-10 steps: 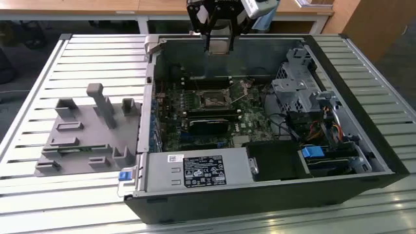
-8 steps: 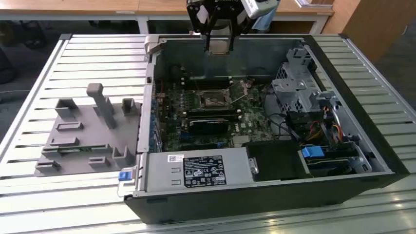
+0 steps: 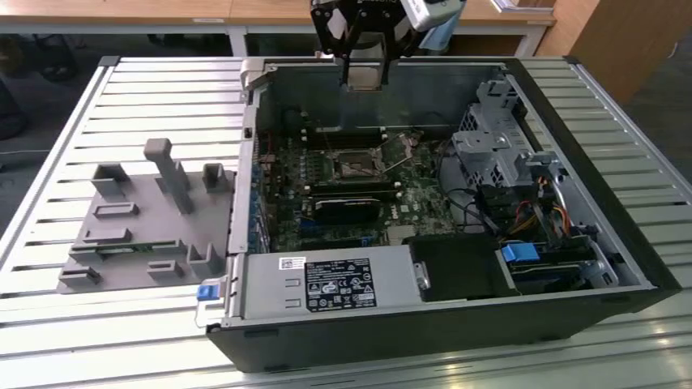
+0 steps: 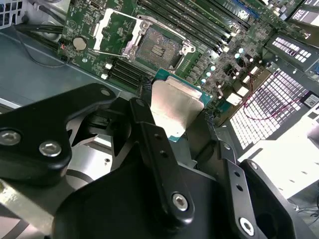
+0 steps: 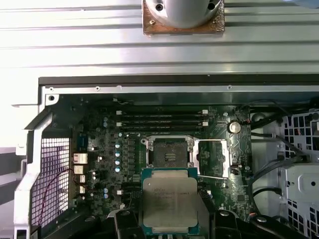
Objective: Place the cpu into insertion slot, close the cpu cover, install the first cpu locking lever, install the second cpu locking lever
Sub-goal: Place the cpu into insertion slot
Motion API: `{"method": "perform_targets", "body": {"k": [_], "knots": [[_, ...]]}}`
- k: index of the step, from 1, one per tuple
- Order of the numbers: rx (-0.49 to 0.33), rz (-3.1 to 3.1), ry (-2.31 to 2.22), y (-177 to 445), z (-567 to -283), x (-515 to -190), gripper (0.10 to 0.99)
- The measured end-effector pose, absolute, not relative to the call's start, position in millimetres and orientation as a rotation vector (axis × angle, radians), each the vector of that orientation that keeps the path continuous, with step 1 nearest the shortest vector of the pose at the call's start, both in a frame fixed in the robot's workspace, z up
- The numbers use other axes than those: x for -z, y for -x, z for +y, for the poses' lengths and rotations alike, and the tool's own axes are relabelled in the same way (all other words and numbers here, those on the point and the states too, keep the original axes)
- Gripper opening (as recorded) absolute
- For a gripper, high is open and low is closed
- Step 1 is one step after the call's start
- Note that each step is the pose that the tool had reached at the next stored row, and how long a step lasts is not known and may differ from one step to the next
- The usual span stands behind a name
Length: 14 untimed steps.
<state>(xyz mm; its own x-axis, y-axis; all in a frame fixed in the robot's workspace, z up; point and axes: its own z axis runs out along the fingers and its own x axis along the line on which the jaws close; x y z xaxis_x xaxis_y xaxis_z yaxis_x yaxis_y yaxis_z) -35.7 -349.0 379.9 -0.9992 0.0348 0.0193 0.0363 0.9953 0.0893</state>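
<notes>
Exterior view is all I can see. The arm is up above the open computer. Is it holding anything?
Observer: Yes. In both wrist views the gripper pinches a flat silver chip.
Operator: Is the hole for it empty?
Observer: Yes. In the first wrist view the square socket shows a bare dark middle, and the chip is apart from it, not in it.
Operator: Is the lid shut?
Observer: No. The metal cover lies flipped open beside the socket.
</notes>
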Motion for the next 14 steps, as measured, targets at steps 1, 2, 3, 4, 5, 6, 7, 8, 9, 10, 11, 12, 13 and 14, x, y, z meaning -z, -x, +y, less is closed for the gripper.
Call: {"method": "perform_targets", "body": {"k": [1,2,3,4,5,6,7,8,9,10,11,12,13,14], "knots": [[0.140,-3.120,0.061,35.7,-349.0,-379.9,0.525],[0.140,-3.120,0.066,35.7,-349.0,-379.9,0.525],[0.140,-3.120,0.070,35.6,-349.0,-379.9,0.525],[0.140,-3.120,0.075,35.7,-349.0,-379.9,0.525],[0.140,-3.120,0.078,35.7,-349.0,-379.9,0.525],[0.140,-3.120,0.083,35.7,-349.0,-379.9,0.525],[0.141,-3.120,0.088,35.7,-349.0,-379.9,0.525],[0.141,-3.120,0.093,35.7,-349.0,-379.9,0.525],[0.141,-3.120,0.098,35.7,-349.0,-379.9,0.525],[0.141,-3.120,0.104,35.7,-349.0,-379.8,0.525],[0.141,-3.120,0.109,35.7,-349.0,-379.8,0.525],[0.141,-3.120,0.114,35.7,-349.0,-379.8,0.525],[0.141,-3.120,0.119,35.7,-349.0,-379.8,0.525],[0.141,-3.120,0.123,35.7,-349.0,-379.8,0.525]]}}
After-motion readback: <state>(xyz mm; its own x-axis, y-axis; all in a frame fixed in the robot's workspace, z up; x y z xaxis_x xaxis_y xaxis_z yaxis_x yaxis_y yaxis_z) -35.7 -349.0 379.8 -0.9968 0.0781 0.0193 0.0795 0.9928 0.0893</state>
